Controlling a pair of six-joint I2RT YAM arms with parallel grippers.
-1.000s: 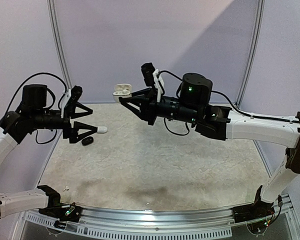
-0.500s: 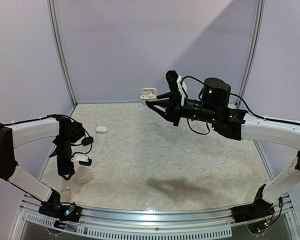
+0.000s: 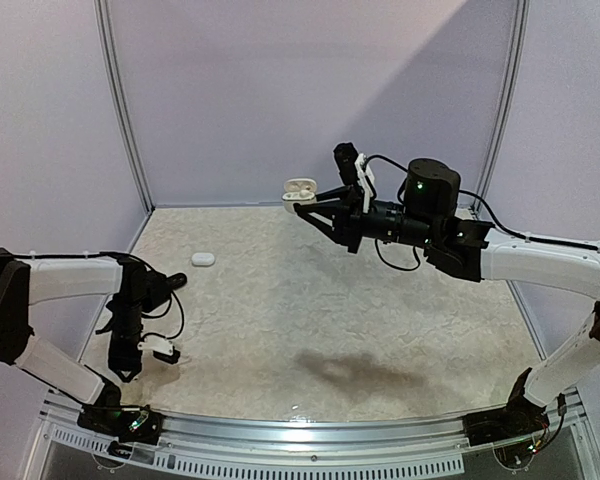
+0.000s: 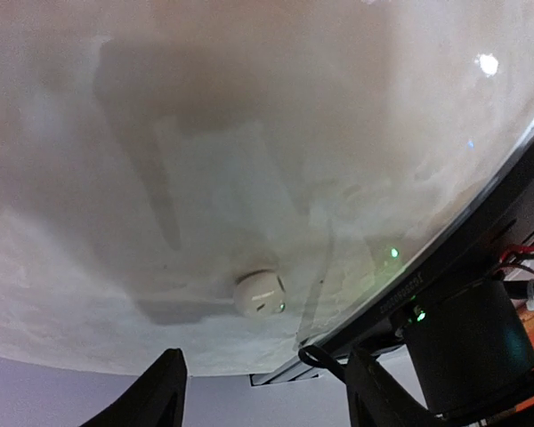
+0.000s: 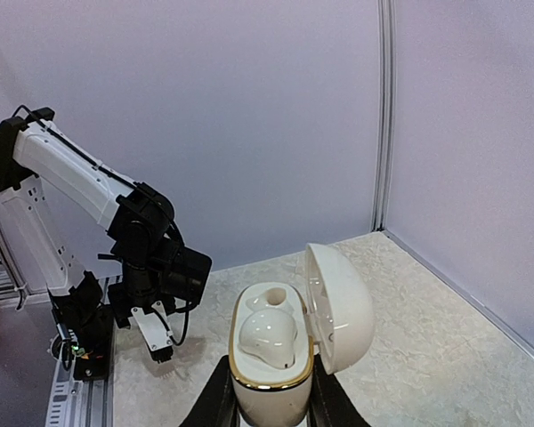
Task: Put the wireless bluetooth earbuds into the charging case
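My right gripper (image 3: 302, 204) is shut on a white charging case (image 3: 300, 187) with a gold rim (image 5: 267, 356) and holds it high above the back of the table. Its lid (image 5: 340, 307) is open. One white earbud (image 5: 269, 336) sits in it, and the slot behind is empty. My left gripper (image 3: 127, 368) points down at the front left of the mat. It is open, with its jaws on either side of a loose white earbud (image 4: 259, 294) lying on the mat, not touching it. The other earbud is the one in the case.
A small white pill-shaped case (image 3: 202, 259) lies on the mat at the left. A dark object (image 3: 177, 281) shows beside the left arm. The metal front rail (image 3: 300, 425) runs just by the left gripper. Walls enclose the back and sides.
My left arm has swung down from mid-air to the front left of the mat, over the loose earbud. My right gripper moved right with the open case, then held still.
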